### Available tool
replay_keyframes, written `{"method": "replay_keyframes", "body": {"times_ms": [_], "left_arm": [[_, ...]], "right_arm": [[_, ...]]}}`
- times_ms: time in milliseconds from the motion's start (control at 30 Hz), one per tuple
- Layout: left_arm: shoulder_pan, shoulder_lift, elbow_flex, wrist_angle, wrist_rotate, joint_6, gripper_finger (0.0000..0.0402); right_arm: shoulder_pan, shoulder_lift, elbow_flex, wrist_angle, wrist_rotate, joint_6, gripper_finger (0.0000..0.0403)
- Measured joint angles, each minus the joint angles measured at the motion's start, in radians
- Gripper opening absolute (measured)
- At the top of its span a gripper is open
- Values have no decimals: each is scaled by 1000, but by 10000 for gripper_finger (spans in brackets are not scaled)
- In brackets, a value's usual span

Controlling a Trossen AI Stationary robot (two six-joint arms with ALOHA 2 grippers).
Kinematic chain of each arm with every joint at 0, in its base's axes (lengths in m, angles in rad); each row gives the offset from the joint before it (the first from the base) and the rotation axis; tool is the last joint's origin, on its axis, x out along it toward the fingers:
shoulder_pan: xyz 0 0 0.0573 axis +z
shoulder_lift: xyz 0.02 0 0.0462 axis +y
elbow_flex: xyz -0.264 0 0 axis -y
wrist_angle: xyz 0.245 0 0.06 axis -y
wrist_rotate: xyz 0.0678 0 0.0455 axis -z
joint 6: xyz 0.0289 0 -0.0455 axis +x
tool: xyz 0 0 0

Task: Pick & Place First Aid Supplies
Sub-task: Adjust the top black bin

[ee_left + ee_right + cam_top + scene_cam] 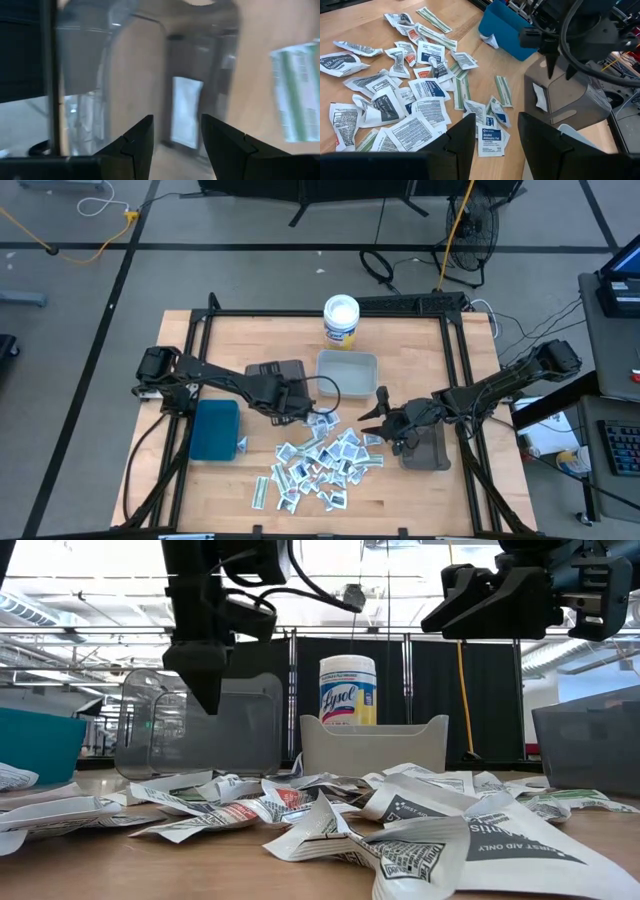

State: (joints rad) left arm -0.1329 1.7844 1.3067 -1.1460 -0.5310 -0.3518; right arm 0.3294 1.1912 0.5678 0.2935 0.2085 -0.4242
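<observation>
The first aid supplies (322, 463) lie as a loose pile of small white packets on the wooden table, seen close in the right wrist view (415, 95). My left gripper (176, 122) hangs open, pointing down over the clear dark bin (275, 372), with nothing between its fingers. One white packet (186, 112) lies on the bin's floor. My right gripper (495, 120) is open above the pile's right side, holding nothing. The low view shows my left gripper (205, 685) above the bin (200, 725).
A blue bin (215, 430) stands at the left, a pale bin (347, 372) behind the pile, and a dark grey bin (425, 450) at the right. A white round tub (341, 320) stands at the far edge. A green-striped packet (297, 90) lies beside the clear bin.
</observation>
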Motion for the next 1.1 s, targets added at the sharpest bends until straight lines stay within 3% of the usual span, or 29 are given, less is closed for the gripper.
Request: {"method": "replay_keyframes", "body": {"times_ms": [267,400,867,1000,1100], "left_arm": [[-6,-18,1,-72,-231,-81,170],[-7,-50,0,-90,-271,-100,170],[38,-151,0,-69,-232,-5,170],[115,-150,0,-22,-217,58,170],[198,-150,0,78,-125,153,170]], "right_arm": [[0,0,0,0,0,0,141],[0,0,0,-6,0,0,141],[0,0,0,-8,0,9,141],[0,0,0,-7,0,10,141],[0,0,0,-7,0,19,141]]}}
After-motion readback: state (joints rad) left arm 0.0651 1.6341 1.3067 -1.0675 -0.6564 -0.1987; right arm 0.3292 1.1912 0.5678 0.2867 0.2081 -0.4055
